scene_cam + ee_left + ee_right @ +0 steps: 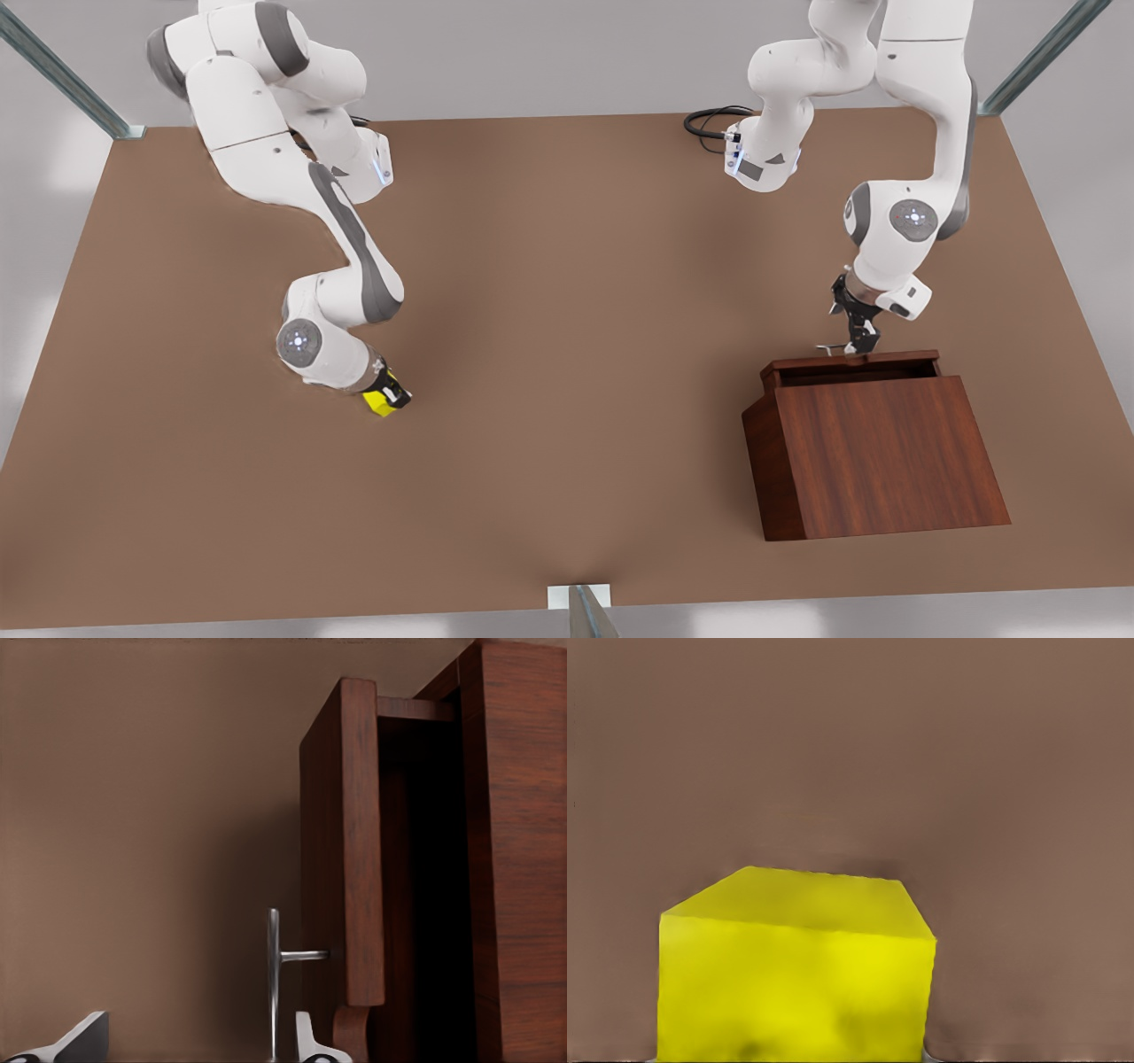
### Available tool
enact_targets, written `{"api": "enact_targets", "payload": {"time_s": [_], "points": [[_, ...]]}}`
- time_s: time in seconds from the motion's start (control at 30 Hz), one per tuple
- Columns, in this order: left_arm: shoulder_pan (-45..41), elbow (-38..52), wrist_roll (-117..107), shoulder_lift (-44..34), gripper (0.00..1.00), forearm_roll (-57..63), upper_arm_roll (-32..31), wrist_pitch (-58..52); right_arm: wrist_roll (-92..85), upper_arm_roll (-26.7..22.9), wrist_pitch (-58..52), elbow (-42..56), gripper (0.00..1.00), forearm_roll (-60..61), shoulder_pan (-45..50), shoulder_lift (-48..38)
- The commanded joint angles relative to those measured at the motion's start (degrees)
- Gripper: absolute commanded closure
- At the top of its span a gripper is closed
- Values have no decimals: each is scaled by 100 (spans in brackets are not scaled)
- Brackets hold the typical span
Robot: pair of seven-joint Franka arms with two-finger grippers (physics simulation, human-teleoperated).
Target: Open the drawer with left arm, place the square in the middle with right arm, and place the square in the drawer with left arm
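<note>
Left gripper [858,344] jaws apart, spread either side of the thin silver handle [274,979] of the drawer [852,364] — fingertips [75,1041] at the frame edge in the left wrist view, the bar between them, contact with the bar not clear. Drawer is slid partly out of the cabinet [873,452], a dark gap showing behind its front panel. Cabinet sits on the front view's right side of the table [567,354].

Right gripper [390,394] jaws clamped on the yellow cube [379,403], down low at the tabletop on the front view's left, well apart from the cabinet. Right wrist view has the cube [797,974] close up against bare brown table; cannot tell if it rests on the surface or is just off it.

A black cable [709,124] lies near the far edge of the table.
</note>
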Motion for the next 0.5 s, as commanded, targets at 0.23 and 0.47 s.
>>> {"api": "enact_targets", "payload": {"time_s": [0.23,0.47], "points": [[-35,-118,-72,-58,0,-2,-9,-149,3456,9,75,556,29,12,2413,236],[-70,-118,-169,-181,0,-2,-18,-465,4432,0,83,1892,29,-287,3477,1598]]}}
